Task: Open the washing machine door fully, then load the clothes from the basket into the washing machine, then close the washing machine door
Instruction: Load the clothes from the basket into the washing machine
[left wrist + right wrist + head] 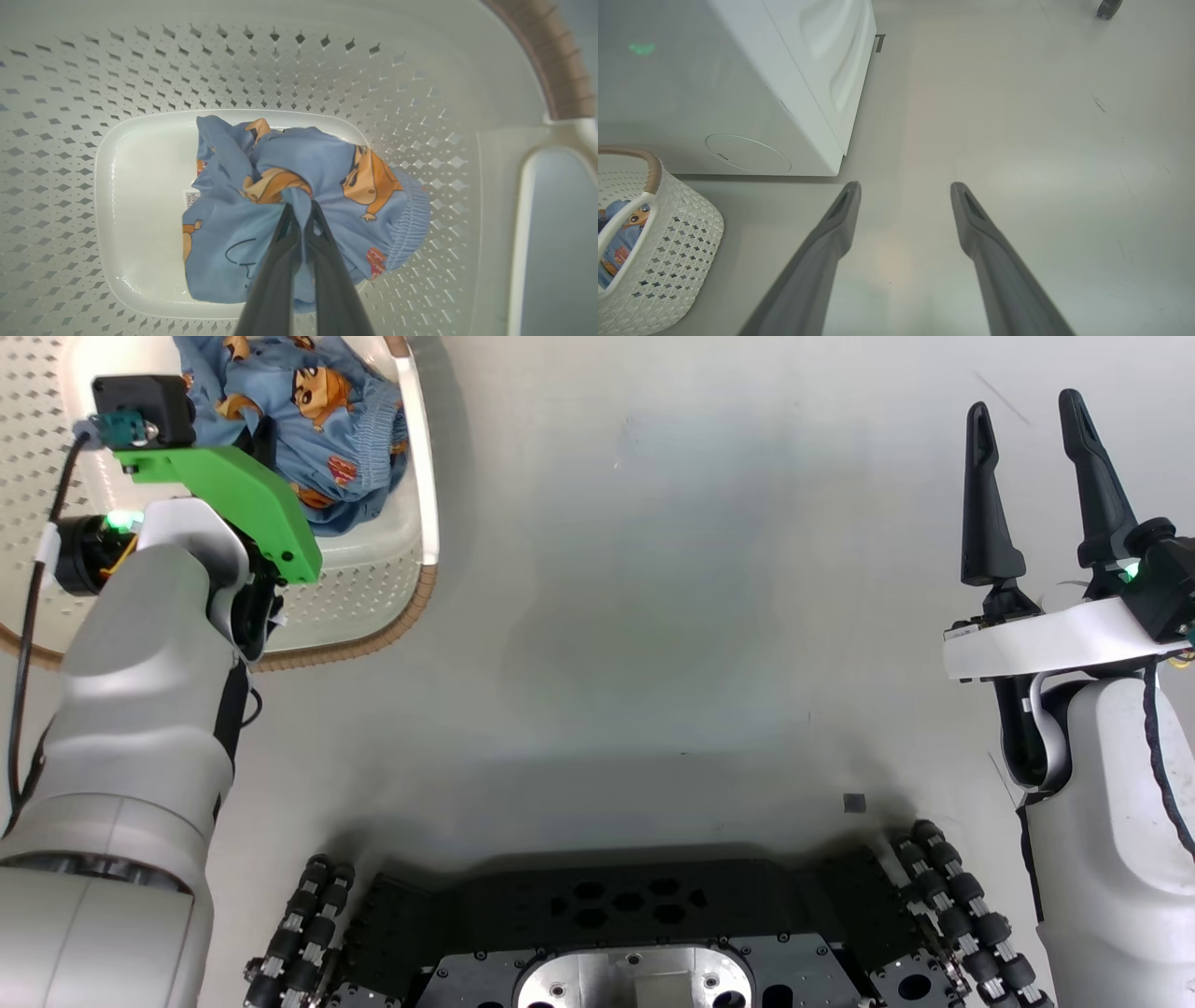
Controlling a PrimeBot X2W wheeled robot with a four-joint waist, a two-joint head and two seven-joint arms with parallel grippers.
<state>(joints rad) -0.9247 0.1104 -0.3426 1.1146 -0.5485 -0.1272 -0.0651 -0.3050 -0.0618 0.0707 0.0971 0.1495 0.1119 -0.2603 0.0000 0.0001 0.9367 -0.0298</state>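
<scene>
The clothes (327,163), light blue fabric with cartoon prints and an elastic waistband, lie bunched on the floor of the basket (140,65), a cream perforated tub with a brown woven rim. My left gripper (300,208) reaches down into it, shut on a fold of the clothes. In the head view the clothes (317,420) show in the basket (373,588) at the top left, under my left wrist. My right gripper (1027,420) stands open at the right over bare floor. The washing machine (738,93) shows its white lower corner and round service flap; its door is out of view.
My dark wheeled base (635,924) fills the bottom of the head view. Pale grey floor (653,616) spreads between the basket and my right arm. In the right wrist view the basket (668,242) sits just in front of the machine, and a small wheel (1108,7) shows far off.
</scene>
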